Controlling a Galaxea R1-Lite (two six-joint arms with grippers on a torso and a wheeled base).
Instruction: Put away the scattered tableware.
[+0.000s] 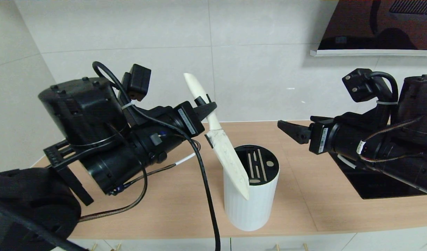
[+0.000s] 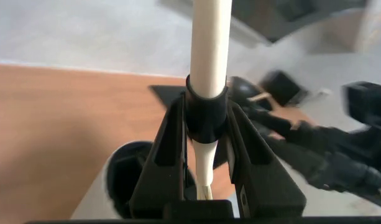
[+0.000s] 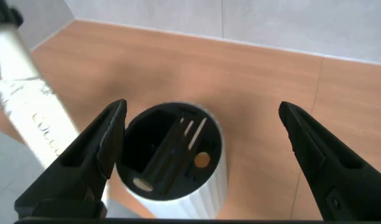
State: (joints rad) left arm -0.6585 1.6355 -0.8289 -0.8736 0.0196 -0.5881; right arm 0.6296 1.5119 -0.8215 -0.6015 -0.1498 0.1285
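The left gripper (image 1: 207, 111) is clamped on the handle of the white knife (image 1: 224, 150). It tilts blade-down just beside the slotted white holder (image 1: 251, 209) on the wooden counter (image 1: 325, 209) and is not in a slot. The right gripper (image 1: 293, 129) hangs near the holder, its 2 fingers wide apart.

Light wooden counter (image 1: 321, 209) with white ribbed knife holder (image 1: 251, 205) and black cooktop (image 1: 377, 186)

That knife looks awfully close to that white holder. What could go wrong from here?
The knife, held tilted in the left tool, has its tip beside the wall of the holder, not over a slot; lowered, it could strike the top or side. The holder stands near the front edge of the counter, so a shove might topple it. The right tool is open nearby, not steadying it.
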